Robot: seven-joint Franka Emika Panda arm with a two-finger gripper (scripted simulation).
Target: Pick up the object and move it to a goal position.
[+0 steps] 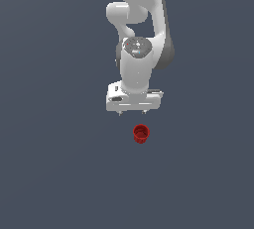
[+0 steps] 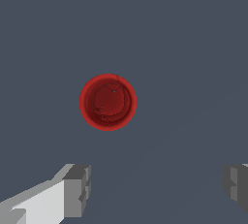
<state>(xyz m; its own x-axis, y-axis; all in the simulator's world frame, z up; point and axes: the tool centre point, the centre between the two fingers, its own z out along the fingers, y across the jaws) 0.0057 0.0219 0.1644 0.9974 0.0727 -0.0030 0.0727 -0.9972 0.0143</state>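
While the arm (image 1: 141, 34) reaches down from the far side of the exterior view, its white gripper (image 1: 132, 112) hangs above the grey floor (image 1: 49, 163) with nothing between its fingers. The jaws stand wide apart: in the wrist view one grey fingertip (image 2: 77, 190) shows at one side of the picture and the other fingertip (image 2: 236, 183) at the opposite side, with bare floor between them. Neither pad touches anything.

The cup (image 1: 141, 133) sits on the floor, apart from the gripper. In the exterior view it lies just nearer the camera than the gripper's underside and slightly to the exterior view's right of the gripper's middle, with a clear gap of floor between the two. It is small and red, narrower than the white gripper body above it, and it appears upright, its open mouth facing up.

From the wrist view the cup (image 2: 108, 102) is seen almost straight down: a round red rim around a darker hollow. It lies clear of the line between the two fingertips, so the fingers do not straddle it. Its sides are hidden from this angle, and in the exterior view they are too small to make out any detail.

Nothing else shows on the floor beyond the arm, the gripper and the cup.
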